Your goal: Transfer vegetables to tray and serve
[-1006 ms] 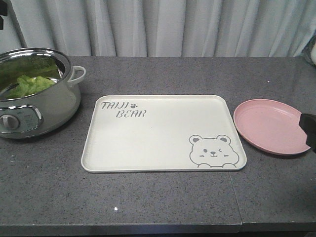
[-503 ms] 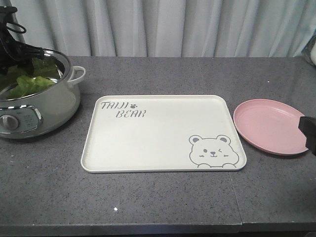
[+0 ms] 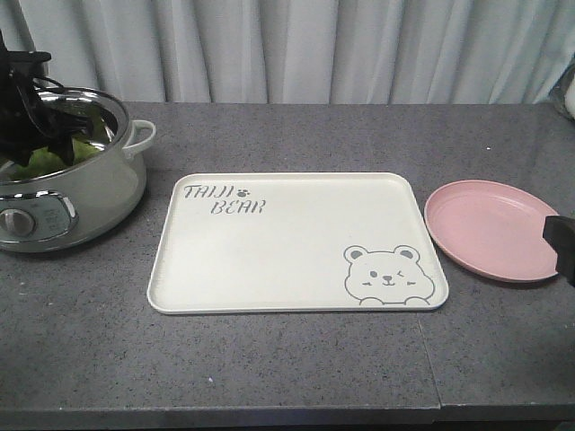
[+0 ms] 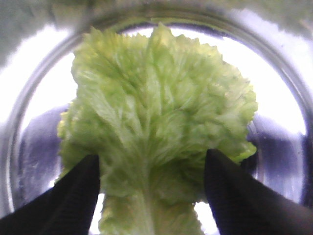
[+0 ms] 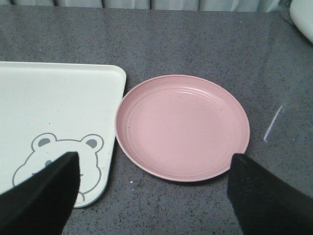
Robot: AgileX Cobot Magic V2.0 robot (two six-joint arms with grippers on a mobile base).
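A bright green, crinkly lettuce leaf, the vegetables (image 4: 156,107), lies inside a shiny steel pot (image 3: 99,193) at the table's far left. Part of the leaf shows at the pot's rim (image 3: 83,151) in the front view. My left gripper (image 4: 152,191) reaches down into the pot, open, with its black fingers either side of the leaf's pale rib and not closed on it. The cream-white tray (image 3: 296,260) with bear print lies bare at mid-table. My right gripper (image 5: 154,196) hovers open and holds nothing, well above the table near the pink plate.
A round pink plate (image 3: 490,229) sits right of the tray (image 5: 58,107), close to its corner. The pot has a side handle (image 3: 142,135) and a front dial (image 3: 13,220). Grey curtains hang behind the dark speckled table.
My left arm came in from the upper left and lowered into the pot over the lettuce. The right gripper, tray and plate have stayed put.
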